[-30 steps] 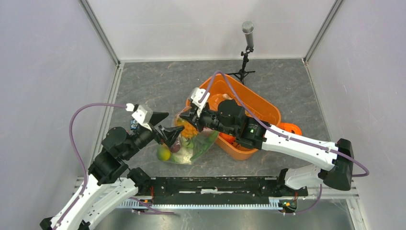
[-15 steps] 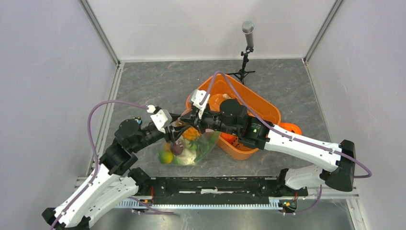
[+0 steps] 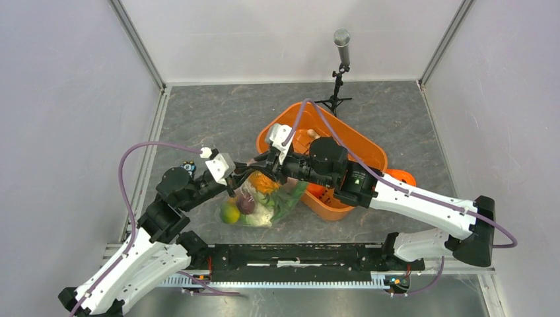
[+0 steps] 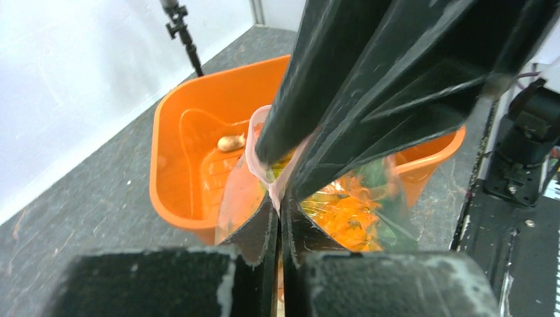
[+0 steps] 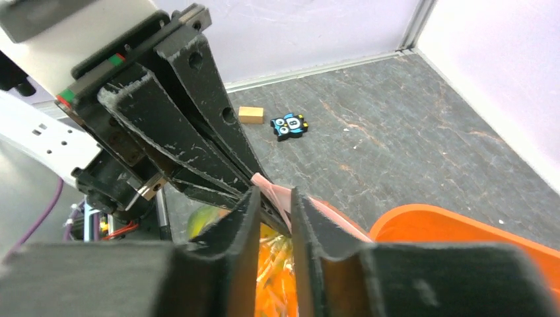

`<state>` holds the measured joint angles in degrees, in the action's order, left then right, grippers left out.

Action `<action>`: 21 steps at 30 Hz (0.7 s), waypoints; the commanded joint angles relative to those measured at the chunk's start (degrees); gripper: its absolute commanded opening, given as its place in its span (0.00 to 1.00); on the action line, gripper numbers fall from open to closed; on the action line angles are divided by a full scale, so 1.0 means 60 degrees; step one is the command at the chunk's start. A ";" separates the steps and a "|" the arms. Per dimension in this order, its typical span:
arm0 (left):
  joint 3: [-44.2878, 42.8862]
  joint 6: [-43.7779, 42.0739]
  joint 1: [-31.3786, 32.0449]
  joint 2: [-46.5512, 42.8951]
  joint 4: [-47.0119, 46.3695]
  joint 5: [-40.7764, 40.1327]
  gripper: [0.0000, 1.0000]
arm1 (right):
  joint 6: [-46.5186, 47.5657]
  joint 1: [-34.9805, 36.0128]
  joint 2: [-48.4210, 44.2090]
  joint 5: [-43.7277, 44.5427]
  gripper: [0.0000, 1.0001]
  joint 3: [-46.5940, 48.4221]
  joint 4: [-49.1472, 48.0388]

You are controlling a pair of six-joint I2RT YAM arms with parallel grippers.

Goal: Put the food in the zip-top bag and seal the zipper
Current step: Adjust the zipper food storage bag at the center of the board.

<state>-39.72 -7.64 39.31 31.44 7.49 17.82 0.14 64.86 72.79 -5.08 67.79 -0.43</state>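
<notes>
- The bag (image 3: 274, 201) lay on the table (image 3: 211, 119), touching the basket (image 3: 360, 148), with its mouth lifted toward both hands.
- A mango (image 3: 229, 212), a purple fruit (image 3: 245, 205) and some orange, stringy food showed through the clear plastic.
- The zipper (image 4: 253, 155), a pink strip, ran along the raised mouth.
- The left hand (image 4: 279, 205) was closed to a thin pinch on the zipper.
- The right hand (image 5: 272, 198) was starting to let go of the same strip, still narrow, its fingertips almost touching the left's.
- A small tan piece (image 4: 230, 142) sat in the basket, outside the bag.
- Shifting the grip on the bag's mouth appeared to be the step in hand.
- The next move likely called for one hand to anchor the strip while the other slid along it, pressing the tracks together without slipping off.
- If the tan piece was food, it would need bagging first.
</notes>
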 commanded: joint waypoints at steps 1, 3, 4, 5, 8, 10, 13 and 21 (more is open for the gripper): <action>0.0408 -0.0044 -0.0004 -0.0333 -0.0612 -0.0956 0.02 | 0.0065 -0.0038 -0.0731 0.0679 0.55 -0.0061 -0.1115; 0.0620 -0.0026 -0.0004 -0.0589 -0.0902 -0.1269 0.02 | 0.0055 -0.0193 -0.1162 0.1217 0.72 -0.0452 -0.1221; 0.0685 -0.0073 -0.0004 -0.0676 -0.0911 -0.1339 0.02 | 0.0063 -0.0362 -0.1409 0.1189 0.81 -0.0731 -0.1372; 0.0710 -0.0088 -0.0004 -0.0764 -0.0918 -0.1376 0.02 | 0.0010 -0.0642 -0.1661 0.1064 0.86 -0.0950 -0.1419; 0.0777 -0.0163 0.0002 -0.0909 -0.0797 -0.1241 0.02 | -0.0009 -0.1849 -0.2224 -0.0351 0.94 -0.1505 -0.1177; 0.0791 -0.0153 -0.0004 -0.0986 -0.0750 -0.1073 0.02 | 0.0304 -0.2572 -0.2535 -0.1399 0.96 -0.1999 -0.0930; 0.0792 -0.0177 -0.0004 -0.1117 -0.0735 -0.1004 0.02 | 0.0829 -0.3501 -0.3321 -0.2001 0.98 -0.3301 -0.0961; 0.0492 -0.0465 -0.0004 -0.1364 -0.0119 -0.0695 0.02 | -0.2019 -0.7975 -0.4156 -0.7233 0.98 -0.6377 -0.4235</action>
<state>-34.54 -7.81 39.35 24.08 7.86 12.25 0.25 28.16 48.12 -27.33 36.12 -9.63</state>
